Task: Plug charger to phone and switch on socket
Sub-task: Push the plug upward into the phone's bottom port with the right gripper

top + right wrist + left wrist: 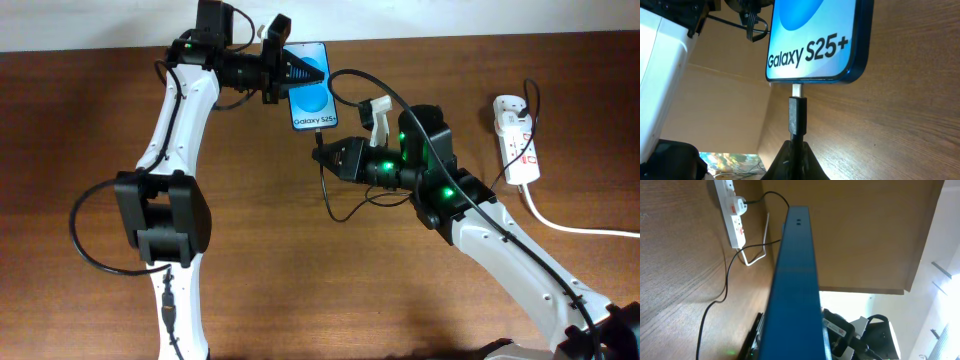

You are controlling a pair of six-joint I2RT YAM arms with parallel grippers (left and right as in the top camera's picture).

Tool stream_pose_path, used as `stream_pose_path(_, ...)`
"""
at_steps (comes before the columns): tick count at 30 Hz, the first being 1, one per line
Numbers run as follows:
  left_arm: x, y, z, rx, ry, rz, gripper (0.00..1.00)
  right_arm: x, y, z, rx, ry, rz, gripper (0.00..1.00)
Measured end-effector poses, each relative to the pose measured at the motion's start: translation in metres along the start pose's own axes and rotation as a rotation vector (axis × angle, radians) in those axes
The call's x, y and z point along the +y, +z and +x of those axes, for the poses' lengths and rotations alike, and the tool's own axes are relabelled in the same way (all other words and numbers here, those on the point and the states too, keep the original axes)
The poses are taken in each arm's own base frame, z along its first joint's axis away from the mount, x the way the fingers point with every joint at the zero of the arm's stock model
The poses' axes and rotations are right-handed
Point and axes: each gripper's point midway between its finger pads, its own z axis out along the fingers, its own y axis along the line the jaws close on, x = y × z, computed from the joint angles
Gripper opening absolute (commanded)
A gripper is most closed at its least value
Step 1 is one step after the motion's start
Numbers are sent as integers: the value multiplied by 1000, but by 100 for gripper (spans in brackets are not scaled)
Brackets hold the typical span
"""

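A brown wooden table (80, 130) fills your overhead view, with a pale wall along its far edge. Your left gripper (278, 62) is clamped on the Galaxy S25+ phone (312, 92). Its fingers pinch the upper part of the handset, and the blue screen reaches out past them toward the other arm. In the left wrist view the phone shows edge-on as a blue slab running straight out from between the fingers.

Your right gripper (322, 152) is closed on the charger connector (797, 116). The black connector body rises from between the dark fingertips (790, 161), just beyond their ends. Its silver tip meets the middle of the phone's bottom edge, under the white band reading "Galaxy S25+". A short length of bare metal shows between the connector body and the phone frame, and you cannot tell how deep the tip sits.

The thin black charger cable (726, 280) trails in loose curves over the wood, back from the right fingers. The power strip (518, 142) lies flat, well apart from both sets of fingers, out behind the right wrist. It has red switch marks on its face and a white plug (740, 204) seated in it. Its thick white cord (575, 226) runs away from the grippers. You cannot read the switch position.
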Motion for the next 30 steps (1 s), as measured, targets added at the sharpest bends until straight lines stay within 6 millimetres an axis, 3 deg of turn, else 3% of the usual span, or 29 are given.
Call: stream_pose_path(30,-2,4,2,11,8,7,0,-3,0,2,6,19,14,4)
